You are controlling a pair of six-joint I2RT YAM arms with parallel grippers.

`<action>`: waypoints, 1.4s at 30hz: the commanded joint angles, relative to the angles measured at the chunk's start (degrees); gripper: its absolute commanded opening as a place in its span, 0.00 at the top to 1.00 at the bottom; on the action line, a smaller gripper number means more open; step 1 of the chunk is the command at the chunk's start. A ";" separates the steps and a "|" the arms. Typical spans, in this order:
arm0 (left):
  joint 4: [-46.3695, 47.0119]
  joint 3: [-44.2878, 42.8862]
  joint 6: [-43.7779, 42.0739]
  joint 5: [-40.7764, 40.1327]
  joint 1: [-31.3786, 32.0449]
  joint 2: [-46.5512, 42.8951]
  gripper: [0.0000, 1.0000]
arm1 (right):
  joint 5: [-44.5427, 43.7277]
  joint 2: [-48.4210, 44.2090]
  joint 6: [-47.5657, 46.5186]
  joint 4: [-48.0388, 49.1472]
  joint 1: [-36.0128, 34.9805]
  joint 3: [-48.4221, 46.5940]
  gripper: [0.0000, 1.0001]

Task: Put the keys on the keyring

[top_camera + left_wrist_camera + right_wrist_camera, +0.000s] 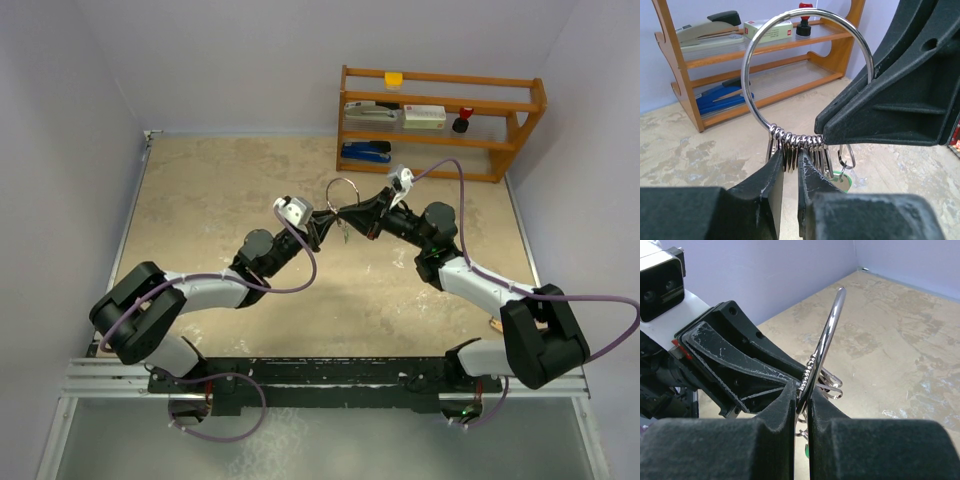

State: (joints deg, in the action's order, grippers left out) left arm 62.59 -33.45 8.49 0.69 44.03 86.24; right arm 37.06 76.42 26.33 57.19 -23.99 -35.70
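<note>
In front of the wooden shelf (440, 83) the keyring (743, 75) is held upright, its wire clamped by the right gripper (801, 395), apparently so the hanging keys (790, 155) are presented to the left gripper (790, 172), though whether its narrow-set jaws grip them cannot be told.

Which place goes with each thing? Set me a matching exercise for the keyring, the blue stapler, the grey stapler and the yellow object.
Things:
1. keyring
2. blue stapler
3. grey stapler
4. yellow object

Places:
A. on the top rail of the wooden rack
B. pinched between the fingers of the right gripper
C. on the rack's lowest shelf
D. on the rack's middle shelf

Pairs: 1-B; 2-C; 3-D; 4-A
</note>
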 commanded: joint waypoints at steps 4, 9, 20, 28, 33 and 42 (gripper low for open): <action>1.02 -1.94 -1.24 -0.14 0.53 -1.38 1.00 | 0.37 -2.51 -0.54 3.00 -0.09 -2.44 1.00; -3.25 -1.21 -3.11 -2.34 0.62 -4.62 1.00 | -0.83 -2.59 -0.81 1.65 -0.09 -2.76 1.00; -22.84 -6.94 -7.14 -9.35 0.62 -9.42 1.00 | -3.68 -4.50 -3.00 -4.38 -0.09 -2.95 0.74; -30.81 -9.63 -11.28 -11.78 0.62 -10.80 1.00 | -5.67 -5.71 -4.77 -7.43 -0.09 -3.33 0.54; -37.33 -11.95 -14.94 -11.34 0.68 -11.96 1.00 | -6.62 -4.90 -5.41 -8.52 -0.02 -4.36 0.51; -45.65 -14.55 -19.81 -6.38 0.70 -13.68 1.00 | -6.58 -1.96 -5.55 -8.39 -0.01 -6.15 0.48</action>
State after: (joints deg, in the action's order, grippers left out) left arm 18.41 -45.28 -7.42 -8.08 44.75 75.20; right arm 31.62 74.39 21.82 47.33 -24.29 -39.66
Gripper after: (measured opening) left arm 0.033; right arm 0.510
